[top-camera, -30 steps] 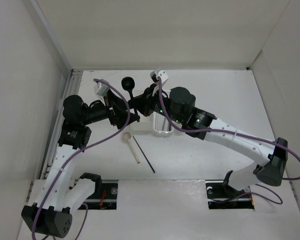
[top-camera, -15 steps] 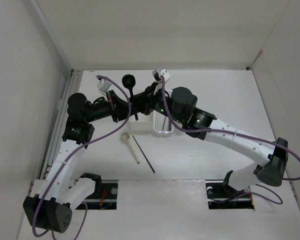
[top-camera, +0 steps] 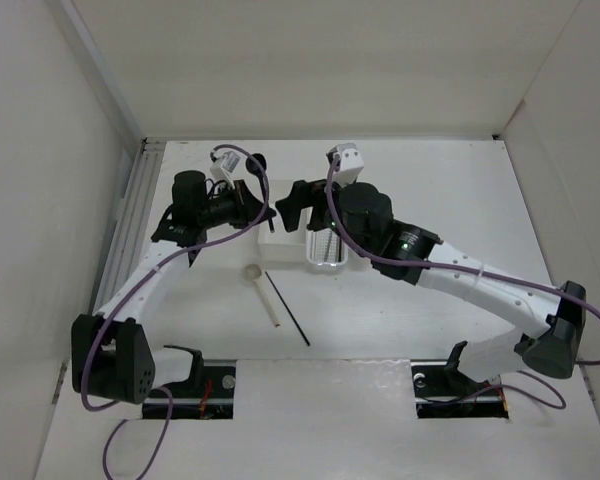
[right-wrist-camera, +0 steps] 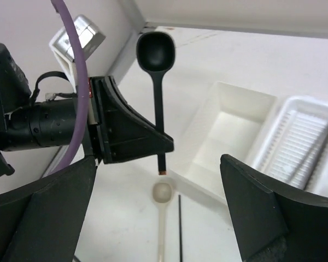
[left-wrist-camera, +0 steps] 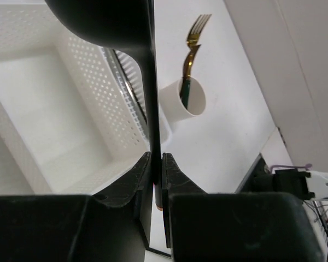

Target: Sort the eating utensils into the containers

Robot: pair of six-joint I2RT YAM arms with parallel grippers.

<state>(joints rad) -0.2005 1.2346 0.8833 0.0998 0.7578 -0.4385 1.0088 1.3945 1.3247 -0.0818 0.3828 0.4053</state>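
The left hand (left-wrist-camera: 156,164) is clamped on the slim, flat handle of the black spoon (right-wrist-camera: 156,50), its two dark, wedge-shaped fingers pressed together around the lower part of the shaft. The matte spoon is off the bench (top-camera: 440,190), its rounded bowl above the grip and a small copper-coloured tip showing below it.

Just under that tip, in the right wrist view, the beige spoon (right-wrist-camera: 162,192) lies flat on the smooth white surface, with the thin black chopstick (right-wrist-camera: 180,229) close beside it to the right.

Next comes the plain square box (right-wrist-camera: 229,125), a white plastic container with walls dotted with small holes and nothing visible inside. The right hand (top-camera: 293,207) hangs above its right side, its broad black fingers (right-wrist-camera: 38,213) spread wide apart and gripping nothing.

Touching the box's right side is the narrow perforated basket (right-wrist-camera: 303,136), its walls dotted with fine holes and its floor ribbed; thin metal chopsticks (right-wrist-camera: 306,139) lie inside along its length.

Beyond the basket, the left wrist view shows the round cream cup (left-wrist-camera: 197,106), with the gold fork (left-wrist-camera: 192,46) standing in it, dark handle down and tines up.
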